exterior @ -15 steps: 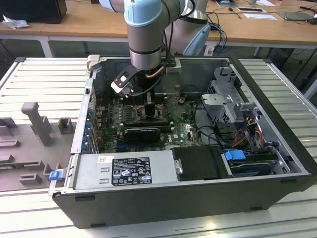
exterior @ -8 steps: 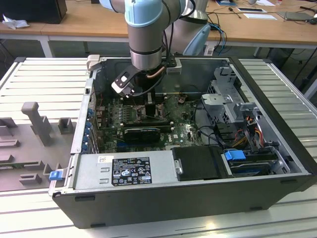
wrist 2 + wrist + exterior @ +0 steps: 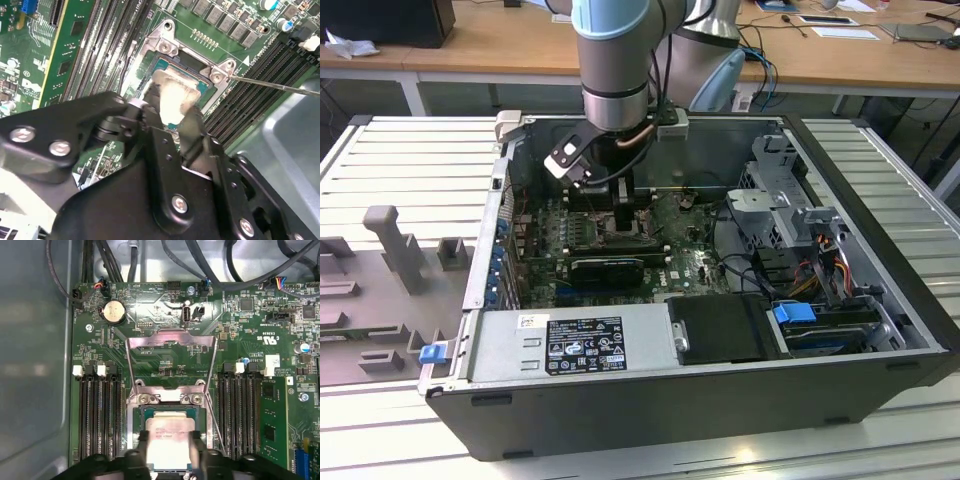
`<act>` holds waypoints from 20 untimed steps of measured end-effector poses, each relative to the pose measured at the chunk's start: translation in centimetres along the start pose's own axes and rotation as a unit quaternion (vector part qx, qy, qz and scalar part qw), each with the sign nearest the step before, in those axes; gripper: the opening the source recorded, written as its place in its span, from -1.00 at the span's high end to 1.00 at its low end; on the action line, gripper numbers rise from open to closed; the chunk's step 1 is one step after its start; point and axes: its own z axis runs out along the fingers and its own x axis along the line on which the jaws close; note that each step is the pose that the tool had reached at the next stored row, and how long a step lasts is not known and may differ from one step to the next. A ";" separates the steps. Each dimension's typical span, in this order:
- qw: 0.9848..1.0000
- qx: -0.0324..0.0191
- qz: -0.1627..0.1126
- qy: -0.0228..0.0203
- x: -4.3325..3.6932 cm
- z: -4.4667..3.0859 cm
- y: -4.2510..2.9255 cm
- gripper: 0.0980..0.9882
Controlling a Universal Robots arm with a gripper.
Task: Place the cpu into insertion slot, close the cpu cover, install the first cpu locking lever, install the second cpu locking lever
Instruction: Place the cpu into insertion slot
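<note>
**Q:** Gripper state?
**A:** The gripper (image 3: pixel 171 456) is open just over the cpu (image 3: pixel 170 437), starting to close.
**Q:** Position of the cpu?
**A:** Directly over the insertion slot (image 3: pixel 150 412), edges parallel to its frame. Whether it is seated cannot be told.
**Q:** Clearance?
**A:** The cpu cover (image 3: pixel 171 341) lies folded open beyond the insertion slot's hinge side. Memory slots (image 3: pixel 97 410) flank the insertion slot closely.

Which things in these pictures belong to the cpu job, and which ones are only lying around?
Job in hand:
gripper, open just over the cpu
insertion slot
cpu cover, open

Lying about:
round battery
memory slots
cables
power supply
</note>
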 end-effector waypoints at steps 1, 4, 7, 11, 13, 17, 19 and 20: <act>1.000 0.000 0.000 0.000 0.00 -0.04 0.00 0.32; 1.000 0.000 0.000 0.000 0.00 -0.11 0.01 0.87; 1.000 0.000 0.000 0.000 0.00 -0.16 0.02 0.98; 1.000 0.000 0.000 0.000 0.00 -0.25 0.02 0.98; 1.000 0.000 0.000 0.000 0.00 -0.35 0.03 0.98; 1.000 0.000 0.000 0.000 0.01 -0.61 0.06 0.98; 1.000 0.000 0.000 0.000 0.01 -0.72 0.06 0.98; 1.000 0.000 0.000 0.000 0.01 -0.80 0.07 0.98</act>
